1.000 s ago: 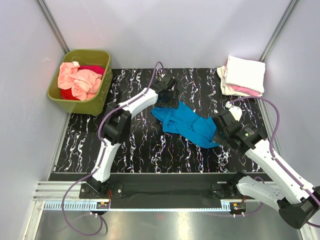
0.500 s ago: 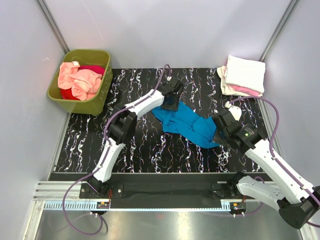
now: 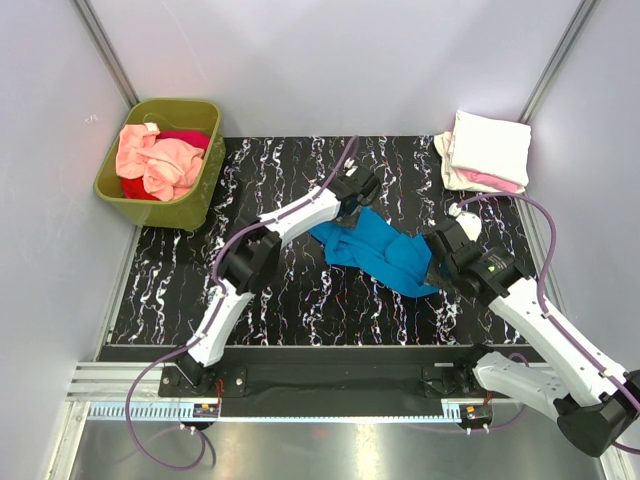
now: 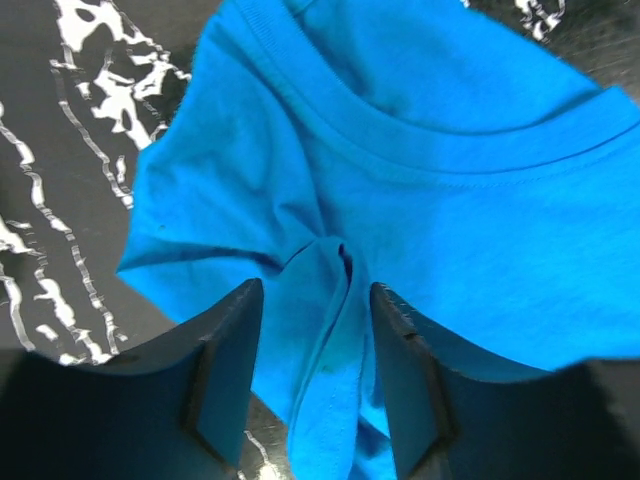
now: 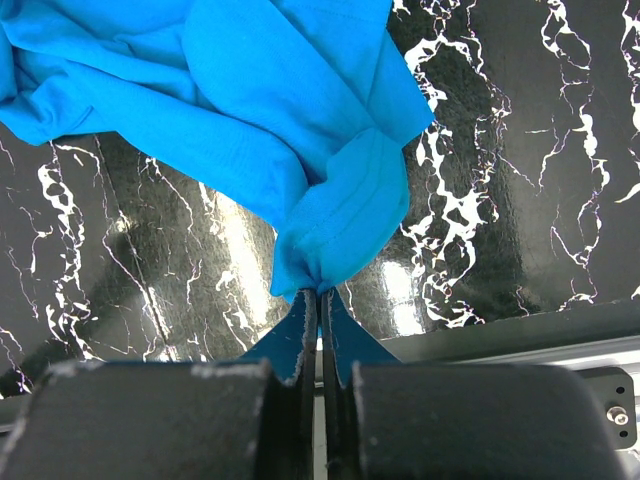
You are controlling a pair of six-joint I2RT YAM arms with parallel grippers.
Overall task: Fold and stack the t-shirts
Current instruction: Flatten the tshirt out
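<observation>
A bright blue t-shirt (image 3: 375,245) lies crumpled mid-table. My left gripper (image 3: 356,192) is over its far left part, at the collar end. In the left wrist view the left gripper (image 4: 315,375) is open, its jaws either side of a raised fold of the blue shirt (image 4: 420,200), not closed on it. My right gripper (image 3: 437,266) is at the shirt's near right end. In the right wrist view the right gripper (image 5: 320,297) is shut on a bunched hem of the blue shirt (image 5: 250,90).
A folded cream-white shirt (image 3: 490,145) sits on a pink one (image 3: 503,183) at the back right. An olive-green tub (image 3: 196,208) at the back left holds salmon-peach (image 3: 155,160) and red (image 3: 185,138) shirts. Grey walls enclose the black marbled table (image 3: 280,290).
My left gripper has moved right and a little nearer, from beside the blue shirt's far left edge onto it. The right gripper has held still, shut on the shirt.
</observation>
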